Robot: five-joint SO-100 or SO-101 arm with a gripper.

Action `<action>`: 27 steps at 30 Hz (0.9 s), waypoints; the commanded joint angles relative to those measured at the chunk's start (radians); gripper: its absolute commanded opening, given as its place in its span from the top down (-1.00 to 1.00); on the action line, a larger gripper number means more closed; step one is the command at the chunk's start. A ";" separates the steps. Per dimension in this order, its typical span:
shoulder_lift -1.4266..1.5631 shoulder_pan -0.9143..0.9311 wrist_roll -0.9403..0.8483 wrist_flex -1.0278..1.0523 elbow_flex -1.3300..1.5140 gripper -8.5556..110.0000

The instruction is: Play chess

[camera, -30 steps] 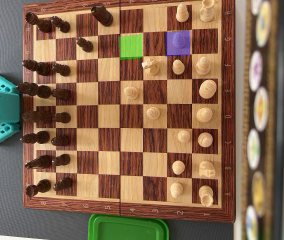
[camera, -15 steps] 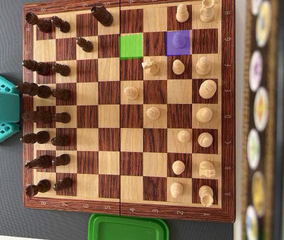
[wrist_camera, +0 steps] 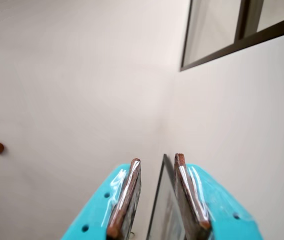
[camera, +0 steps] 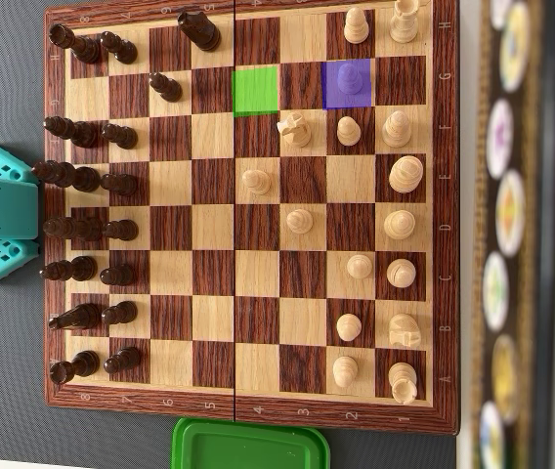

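Currently the claw points up at the ceiling in the wrist view, fingers slightly apart and empty, so I judge it should descend squarely over the purple-tinted pawn at far right of the chessboard, then slide left to the green square.

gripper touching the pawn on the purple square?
Apart. In the wrist view the gripper points up at the ceiling, holding nothing; the overhead view shows the pawn standing alone on its purple square.

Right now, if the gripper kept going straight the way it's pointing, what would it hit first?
Probably nothing nearby: in the wrist view the gripper points up and away from the chessboard, toward the ceiling. Depth is unclear.
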 commanded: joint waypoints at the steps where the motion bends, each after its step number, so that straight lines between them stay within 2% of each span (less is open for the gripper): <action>1: 0.000 0.005 -0.002 0.012 0.003 0.66; 20: -0.002 0.005 -0.002 0.785 -0.304 0.66; 27: -0.002 0.005 -0.002 1.002 -0.380 0.66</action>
